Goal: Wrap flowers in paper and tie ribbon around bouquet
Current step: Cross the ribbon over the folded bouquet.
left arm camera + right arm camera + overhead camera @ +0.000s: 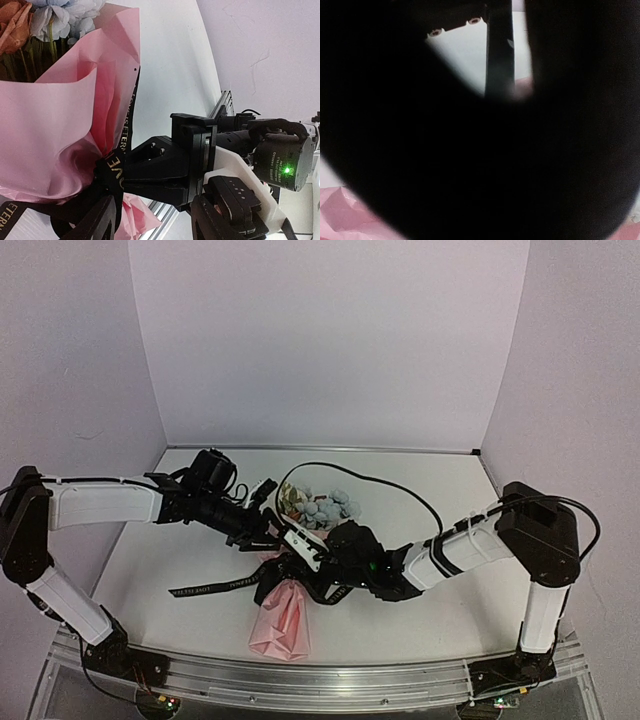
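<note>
Lying with waist between grippers, bouquet (291,585) points flowers (326,508) far, paper (282,622) tip near. Left gripper (154,223) part open, gripping nothing; right gripper (113,173) closed at ribbon (210,588).

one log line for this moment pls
bouquet: paper-wrapped, lying on table | ribbon: around wrap, tail on table | left gripper: open | right gripper: shut on ribbon

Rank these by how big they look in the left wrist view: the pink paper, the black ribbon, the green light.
1. paper: fills most of the left half
2. ribbon: a narrow strip
3. green light: a mere dot
</note>
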{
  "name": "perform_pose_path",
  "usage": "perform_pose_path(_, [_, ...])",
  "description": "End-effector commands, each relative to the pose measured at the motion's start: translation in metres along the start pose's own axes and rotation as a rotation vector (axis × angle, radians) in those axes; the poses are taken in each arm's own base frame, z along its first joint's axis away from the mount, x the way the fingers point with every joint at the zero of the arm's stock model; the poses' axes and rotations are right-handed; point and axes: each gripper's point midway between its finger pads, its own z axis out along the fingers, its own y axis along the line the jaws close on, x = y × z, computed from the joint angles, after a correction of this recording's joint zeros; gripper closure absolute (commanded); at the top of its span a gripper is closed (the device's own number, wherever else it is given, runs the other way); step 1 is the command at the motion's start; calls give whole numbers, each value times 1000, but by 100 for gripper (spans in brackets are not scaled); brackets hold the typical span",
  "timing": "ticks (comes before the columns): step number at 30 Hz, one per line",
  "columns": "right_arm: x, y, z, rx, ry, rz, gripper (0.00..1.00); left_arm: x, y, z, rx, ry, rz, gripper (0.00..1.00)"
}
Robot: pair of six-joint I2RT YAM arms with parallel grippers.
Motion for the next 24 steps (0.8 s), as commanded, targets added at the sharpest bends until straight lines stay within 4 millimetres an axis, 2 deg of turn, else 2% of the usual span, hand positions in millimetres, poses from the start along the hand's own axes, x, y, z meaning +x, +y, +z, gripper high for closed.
perform_pose_path(1, [-6,-1,6,16,-18,-6,100,-22,-8,-18,-50,-86,69,47])
perform_pose_path(3, [-6,-1,7,17,-18,-6,100,-31,5,-27,-129,-138,62,50])
perform_pose_path(7, [-6,-1,7,16,-17,-4,100,-44,27,-43,-284,-217,64,63])
perform_pose_path(13, [-10,0,7,7,-26,4,100,-37,57,-39,-397,-175,46,79])
perform_pose_path(21, [-20,2,8,-7,-48,8,100,-21,49,-21,-374,-129,73,83])
perform_pose_path(24, [-24,3,9,-17,-57,12,100,-15,54,-14,-383,-108,65,83])
